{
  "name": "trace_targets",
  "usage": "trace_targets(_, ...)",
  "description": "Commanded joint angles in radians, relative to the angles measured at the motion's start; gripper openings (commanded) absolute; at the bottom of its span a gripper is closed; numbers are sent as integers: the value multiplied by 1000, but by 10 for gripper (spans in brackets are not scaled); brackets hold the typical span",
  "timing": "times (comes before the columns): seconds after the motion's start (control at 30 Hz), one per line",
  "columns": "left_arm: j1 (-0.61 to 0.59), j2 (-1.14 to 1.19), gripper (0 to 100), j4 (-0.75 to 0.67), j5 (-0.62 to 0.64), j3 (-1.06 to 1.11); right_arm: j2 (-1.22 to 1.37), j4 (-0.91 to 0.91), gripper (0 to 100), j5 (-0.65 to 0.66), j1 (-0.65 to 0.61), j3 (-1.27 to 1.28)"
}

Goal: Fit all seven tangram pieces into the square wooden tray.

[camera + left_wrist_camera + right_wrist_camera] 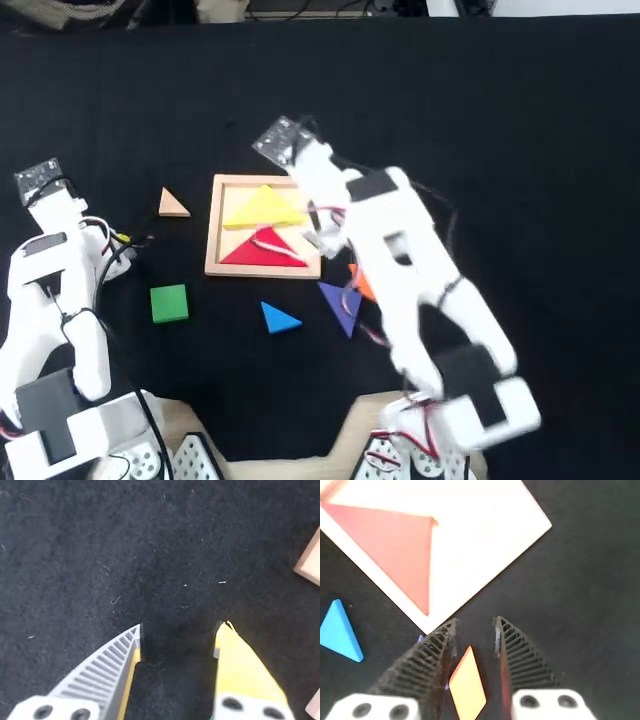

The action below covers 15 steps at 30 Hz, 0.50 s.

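The square wooden tray [214, 228] lies mid-table holding a yellow triangle [262, 206] and a red triangle [258, 250]. The tray's corner [485, 545] and the red triangle [395, 540] show in the right wrist view. Loose on the cloth are a tan triangle [173, 204], a green square [169, 303], a blue triangle [279, 318] [340, 630], a purple triangle [340, 303] and an orange piece [360, 285]. My right gripper [322, 238] [476, 621] stands open beside the tray's right edge, with the orange piece [467, 686] below its fingers. My left gripper [125, 243] [181, 626] is open over bare cloth, left of the tray.
Black cloth covers the table. The right arm [420, 290] crosses above the orange and purple pieces. A pale wooden edge [309, 562] shows at the border of the left wrist view. Both arm bases [90, 430] stand at the front edge.
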Motion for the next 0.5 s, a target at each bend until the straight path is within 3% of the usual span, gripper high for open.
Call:
trace_targets(0.0,-7,-5,239,-14,5,-2,113,92,123,55,-32,-217)
trace_targets(0.23,-10,-6,239,-14,5,1,243,247,123,265,-118,-489)
trace_targets(0.47,-13,-6,239,-14,5,1,360,319,124,292,-112,-713)
